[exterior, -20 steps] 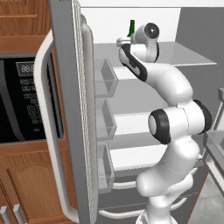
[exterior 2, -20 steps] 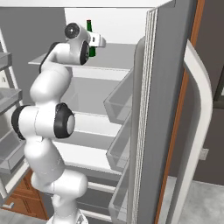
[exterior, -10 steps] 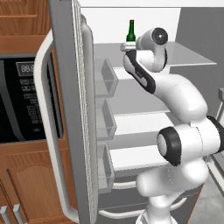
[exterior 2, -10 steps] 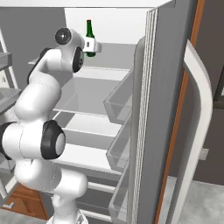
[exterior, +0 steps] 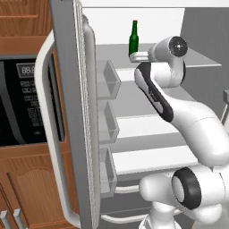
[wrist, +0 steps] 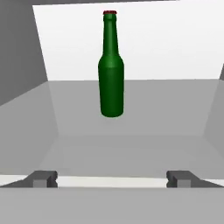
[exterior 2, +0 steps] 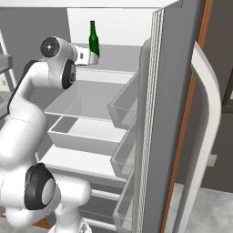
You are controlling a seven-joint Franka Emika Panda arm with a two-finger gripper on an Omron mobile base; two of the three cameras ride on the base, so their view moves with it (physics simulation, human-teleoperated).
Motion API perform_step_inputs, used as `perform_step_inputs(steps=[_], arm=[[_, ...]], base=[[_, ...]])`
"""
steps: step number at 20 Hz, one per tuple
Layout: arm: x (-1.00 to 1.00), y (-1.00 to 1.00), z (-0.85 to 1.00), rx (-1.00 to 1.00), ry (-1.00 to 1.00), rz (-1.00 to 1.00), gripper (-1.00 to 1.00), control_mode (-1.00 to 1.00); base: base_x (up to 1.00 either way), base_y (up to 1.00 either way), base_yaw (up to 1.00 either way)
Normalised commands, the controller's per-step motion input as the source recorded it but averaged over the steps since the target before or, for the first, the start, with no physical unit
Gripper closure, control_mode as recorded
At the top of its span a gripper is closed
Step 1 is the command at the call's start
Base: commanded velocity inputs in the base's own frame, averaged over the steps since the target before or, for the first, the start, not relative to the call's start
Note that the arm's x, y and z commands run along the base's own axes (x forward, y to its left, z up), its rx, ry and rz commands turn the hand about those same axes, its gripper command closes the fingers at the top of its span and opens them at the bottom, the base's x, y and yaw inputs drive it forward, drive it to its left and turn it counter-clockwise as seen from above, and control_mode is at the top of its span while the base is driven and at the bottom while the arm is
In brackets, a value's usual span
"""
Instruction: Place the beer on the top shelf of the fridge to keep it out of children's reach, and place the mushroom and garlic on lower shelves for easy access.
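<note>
The beer is a slim dark green bottle with a red cap. It stands upright on the top shelf of the fridge, free of any grip. My gripper is open, its two fingertips wide apart, and sits just in front of the bottle without touching it. From the base views the beer rises just behind my gripper at the height of the top shelf. The lower shelves lie below. The mushroom and garlic are out of view.
The open fridge door with clear bins stands left of the arm, and the other door stands to its right. A black oven sits in wood cabinets at far left. A white drawer lies under the shelves.
My gripper has drawn back from the beer, which stays standing on the top shelf. The arm's elbow has dropped and swung outward.
</note>
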Motion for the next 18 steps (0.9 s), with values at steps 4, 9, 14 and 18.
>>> perform_step_inputs(steps=[4, 9, 14, 18], arm=[[-1.00, 0.00, 0.00, 0.00, 0.10, 0.00, -1.00, -1.00], [-0.98, 0.00, -0.02, 0.00, 0.09, 0.00, -1.00, -1.00], [-0.87, 0.00, -0.10, 0.00, 0.11, 0.00, -1.00, -1.00], [-0.81, 0.00, -0.24, -0.01, 0.10, 0.00, -1.00, -1.00]], base=[[0.00, 0.00, 0.00], [0.00, 0.00, 0.00], [0.00, 0.00, 0.00], [0.00, 0.00, 0.00]])
